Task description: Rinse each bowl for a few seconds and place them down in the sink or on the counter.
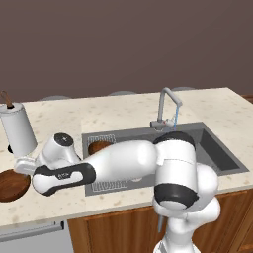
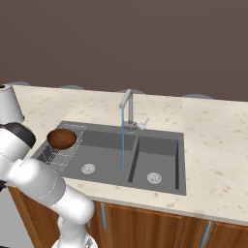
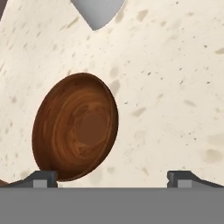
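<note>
two wooden bowls are in play: one bowl [image 2: 62, 138] sits on the wire rack at the left end of the sink [image 2: 160, 145], the other bowl [image 3: 75, 132] lies on the counter [image 3: 175, 87] left of the basin, under the hand. the gripper [image 3: 113, 178] hangs over it with jaws spread wide, holding nothing. water runs from the faucet [image 2: 127, 104]. the bowl sits off toward one fingertip, so a straight drop may knock its rim and skid it toward the white cylinder [image 1: 19, 128].
</note>
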You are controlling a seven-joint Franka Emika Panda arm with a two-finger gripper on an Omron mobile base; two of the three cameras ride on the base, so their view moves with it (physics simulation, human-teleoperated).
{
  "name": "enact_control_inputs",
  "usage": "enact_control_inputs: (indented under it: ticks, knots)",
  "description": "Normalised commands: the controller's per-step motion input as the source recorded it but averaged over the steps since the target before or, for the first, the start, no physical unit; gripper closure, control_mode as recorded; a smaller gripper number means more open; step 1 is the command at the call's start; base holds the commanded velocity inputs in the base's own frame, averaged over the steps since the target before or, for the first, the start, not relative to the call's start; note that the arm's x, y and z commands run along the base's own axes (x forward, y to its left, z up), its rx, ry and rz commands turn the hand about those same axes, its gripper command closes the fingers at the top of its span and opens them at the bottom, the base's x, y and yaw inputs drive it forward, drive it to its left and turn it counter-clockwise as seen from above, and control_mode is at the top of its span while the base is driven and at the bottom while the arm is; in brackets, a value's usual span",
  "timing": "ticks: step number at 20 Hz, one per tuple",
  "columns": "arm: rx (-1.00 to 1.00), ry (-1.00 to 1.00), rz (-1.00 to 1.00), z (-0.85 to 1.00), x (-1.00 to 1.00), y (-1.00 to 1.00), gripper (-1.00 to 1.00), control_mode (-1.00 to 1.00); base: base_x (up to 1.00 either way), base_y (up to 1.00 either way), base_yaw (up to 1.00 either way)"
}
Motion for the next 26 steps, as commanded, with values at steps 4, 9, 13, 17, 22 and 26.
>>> enact_control_inputs:
  ticks: [4,9,13,17,22,26]
  knots:
    - [0.0,0.04,-0.06,-0.09,0.0,0.15,-1.0,-1.0,0.0,0.0,0.0]
    - [0.0,0.07,-0.06,-0.17,0.0,0.06,-1.0,-1.0,0.0,0.0,0.0]
    - [0.0,0.07,-0.06,-0.18,0.0,0.07,-1.0,-1.0,0.0,0.0,0.0]
    - [0.0,0.07,-0.06,-0.18,0.0,0.08,-1.0,-1.0,0.0,0.0,0.0]
    - [0.0,0.02,-0.06,-0.17,0.0,0.22,-1.0,-1.0,0.0,0.0,0.0]
    - [0.0,0.0,-0.06,-0.14,0.0,0.23,-1.0,-1.0,0.0,0.0,0.0]
